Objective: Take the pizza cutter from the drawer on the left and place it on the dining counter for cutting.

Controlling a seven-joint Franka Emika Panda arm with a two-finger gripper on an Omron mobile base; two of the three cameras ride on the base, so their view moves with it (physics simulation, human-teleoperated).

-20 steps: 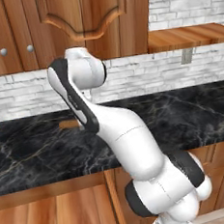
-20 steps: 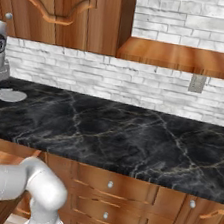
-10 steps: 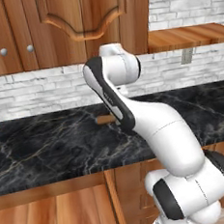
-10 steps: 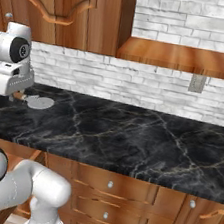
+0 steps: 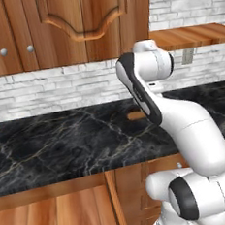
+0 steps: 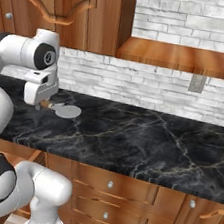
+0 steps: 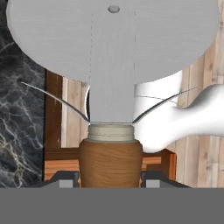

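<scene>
Pizza cutter (image 7: 111, 83) first: on my hand view I see a round, flat, silver-grey wheel blade with a small rivet near its top, a flat grey stem running down from it, a pale collar, then a short brown wooden handle. In the right base view the same tool (image 6: 62, 110) shows as a grey disc with a stub of brown handle, sticking out level from the gripper (image 6: 40, 102) in front of the narrow black counter (image 6: 145, 144) backed by white brick, not resting on it as far as I can judge.

The handle sits between the two dark fingertips (image 7: 65, 180) at the bottom of the hand view, one on each side, the blade pointing away from the hand. So I read the jaws as partly closed, clamped on the handle.

The arm rises from the base, bends at a big white elbow and reaches forward toward the counter; in the left base view the upper link (image 5: 142, 94) hides the hand, and a bit of brown handle (image 5: 135, 115) peeks out beside it. In the right base view the wrist hangs downward, the hand well away from the brick wall (image 6: 137, 87)
</scene>
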